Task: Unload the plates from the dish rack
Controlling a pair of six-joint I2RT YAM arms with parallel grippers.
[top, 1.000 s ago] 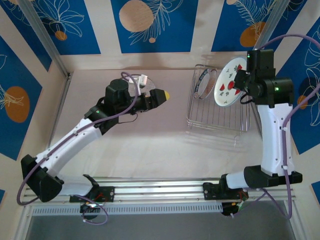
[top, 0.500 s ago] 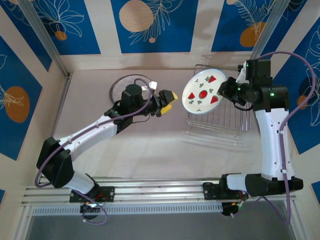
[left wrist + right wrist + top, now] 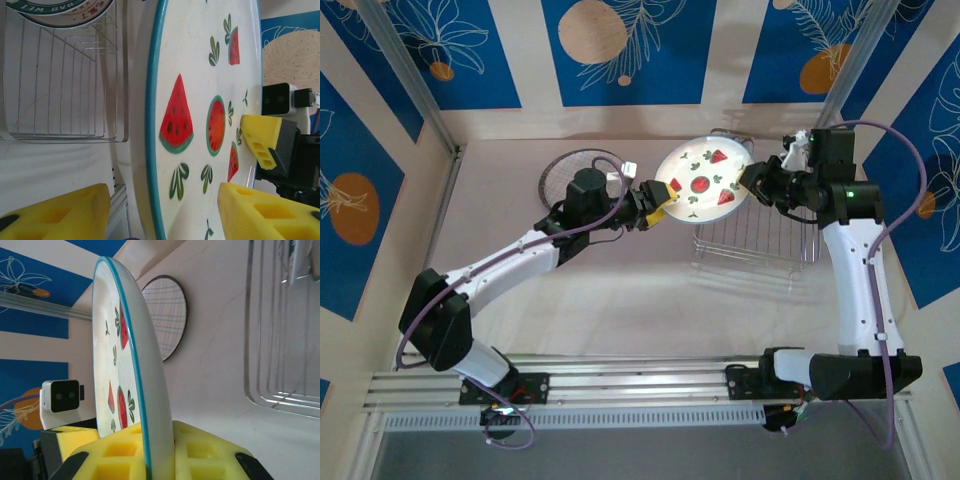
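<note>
Hanging between the silver wire dish rack (image 3: 760,245) and a grey crosshatched round plate (image 3: 570,172) already lying on the table, the white watermelon-print plate (image 3: 702,185) is clamped by the right gripper (image 3: 751,179). The left gripper (image 3: 661,197) straddles its opposite rim, fingers part-open. 2 lettered plates remain racked.
</note>
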